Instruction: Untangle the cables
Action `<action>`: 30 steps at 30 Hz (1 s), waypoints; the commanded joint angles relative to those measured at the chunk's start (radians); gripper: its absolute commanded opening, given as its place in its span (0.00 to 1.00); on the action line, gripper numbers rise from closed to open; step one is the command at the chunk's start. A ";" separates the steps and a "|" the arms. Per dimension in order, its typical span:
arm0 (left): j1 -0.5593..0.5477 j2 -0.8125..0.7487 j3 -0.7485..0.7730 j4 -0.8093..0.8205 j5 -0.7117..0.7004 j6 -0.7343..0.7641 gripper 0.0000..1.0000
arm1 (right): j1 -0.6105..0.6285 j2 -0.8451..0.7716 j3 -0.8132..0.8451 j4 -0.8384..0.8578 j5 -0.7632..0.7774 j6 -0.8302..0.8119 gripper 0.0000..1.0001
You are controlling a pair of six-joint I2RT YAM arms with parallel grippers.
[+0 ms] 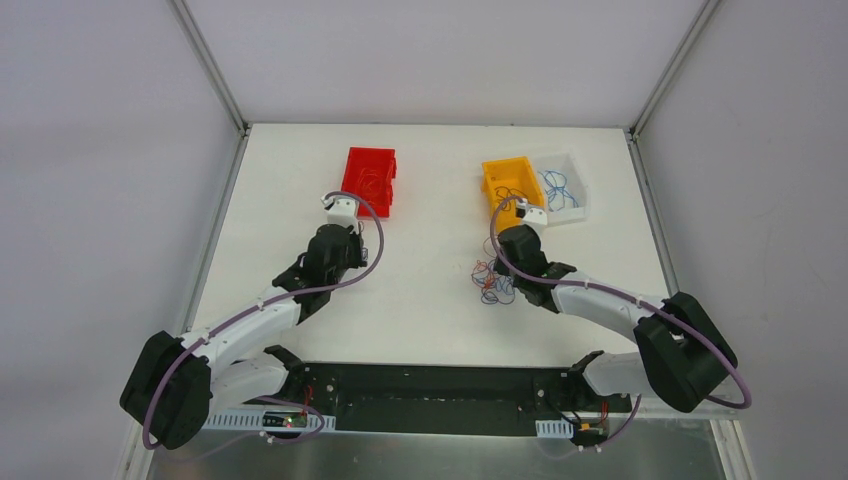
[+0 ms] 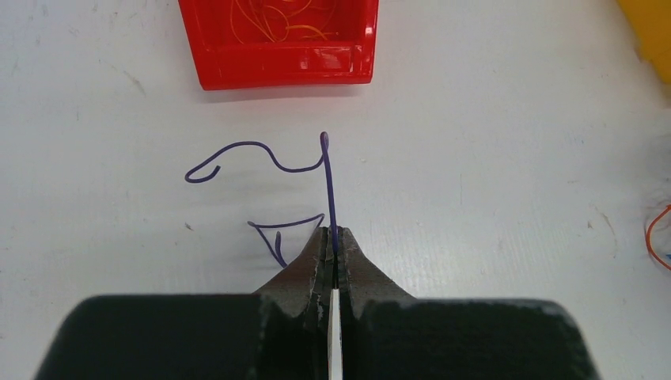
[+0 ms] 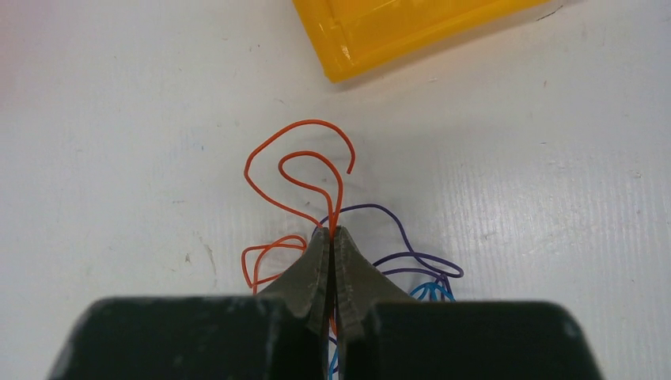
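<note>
Seen from above, the cables [image 1: 492, 283] are gathered in a small knot right of the middle of the bench [image 1: 420, 290]. A red bin [image 1: 352, 165] is set near the far edge, left of centre. A yellow bin [image 1: 492, 185] and a clear bin [image 1: 578, 205] are placed side by side toward the far right corner.

In the left wrist view, the left gripper [image 2: 334, 236] is clamped on a purple wire [image 2: 329, 186], which is curled leftward short of the red bin.

In the right wrist view, the right gripper [image 3: 331, 235] is pinched on a looped orange wire [image 3: 310, 122], with purple and blue strands just beside it.

Thin orange, purple, blue cables [image 1: 493, 283]; loosely tangled
</note>
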 commanded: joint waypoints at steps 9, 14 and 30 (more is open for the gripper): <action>0.010 -0.050 -0.053 0.129 0.202 0.079 0.00 | -0.007 0.026 0.009 0.122 -0.074 0.035 0.01; 0.010 -0.056 -0.040 0.133 0.410 0.051 0.00 | -0.007 -0.005 -0.007 0.159 -0.150 0.010 0.46; -0.008 0.153 0.215 -0.331 0.375 -0.094 0.99 | -0.007 -0.150 -0.073 0.159 -0.093 0.025 0.70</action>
